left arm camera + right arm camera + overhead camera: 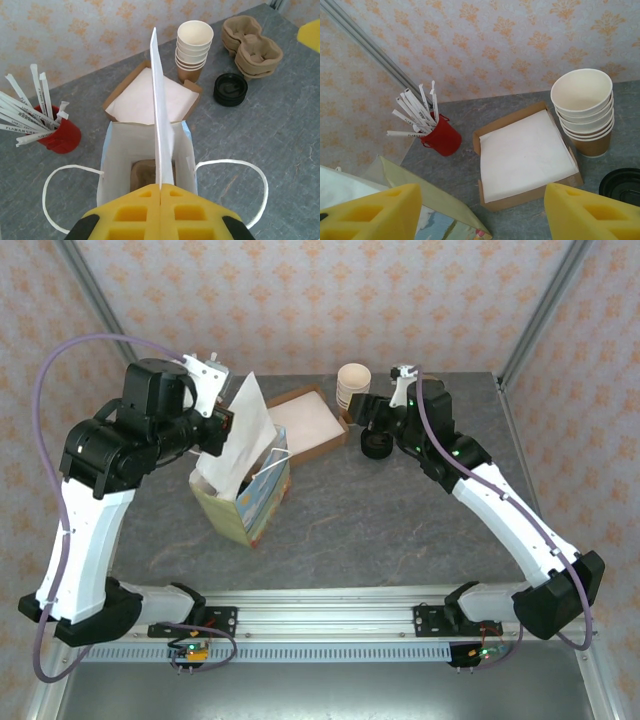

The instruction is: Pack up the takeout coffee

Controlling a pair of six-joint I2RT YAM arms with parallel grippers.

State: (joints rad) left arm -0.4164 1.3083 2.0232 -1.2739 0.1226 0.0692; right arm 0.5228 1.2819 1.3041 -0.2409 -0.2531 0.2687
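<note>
**Bag Stands Open on the Packing Surface as One Claw Pinches a Sheet**

The left claw (160, 192) was clamped fully shut on a white sheet of paper (157, 105), which stood upright and edge-on over the mouth of the paper bag (125, 150). The bag stood open toward the left edge of the grey surface (400, 510), its two cord handles hanging out to either side. A brown cardboard piece (144, 175) lay at its bottom.

The right claw (481, 212) hung with its yellow fingers (592, 210) spread wide and nothing between them, above the middle of the far edge.

Along that far edge sat a cardboard tray of white napkins (150, 97). Just to its right was a stack of cream cups (194, 50), lidless. A pile of black lids (230, 89) lay near the stack, on its near-right side, and pulp cup carriers (252, 47) were stacked further toward the right edge. A red cup of wrapped straws (60, 132) stood left of the tray.

Where the takeout coffee stood could not be told from these views.
</note>
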